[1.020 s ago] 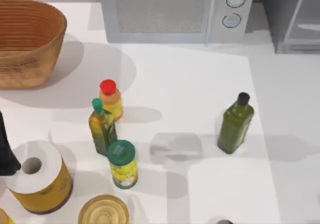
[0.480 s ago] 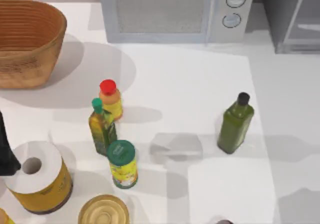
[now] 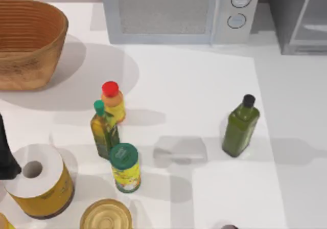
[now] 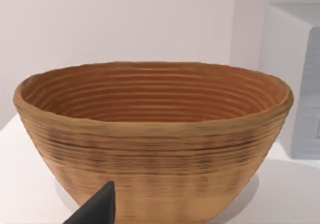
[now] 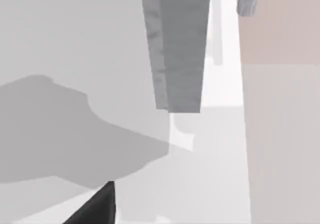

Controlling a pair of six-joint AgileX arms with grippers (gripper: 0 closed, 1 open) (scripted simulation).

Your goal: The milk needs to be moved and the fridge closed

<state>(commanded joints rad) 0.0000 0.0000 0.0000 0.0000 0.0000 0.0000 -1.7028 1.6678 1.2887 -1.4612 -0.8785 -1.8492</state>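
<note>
Grey metal fridge [image 3: 299, 19] stands top right; its stiff door should swing from the pale frame. Finger states: cannot tell.

we are looking at a rendered kitchen setting. a light grey microwave [image 3: 179, 12] with two round knobs stands at the far edge of a white surface [image 3: 204, 86], with a grey fridge [image 3: 299, 17] just to its right. we see a woven basket [image 3: 28, 42] at the left, oil bottles [image 3: 240, 127], a green-lidded can [image 3: 125, 167] and a paper roll [image 3: 38, 180], all pantry goods.
</note>
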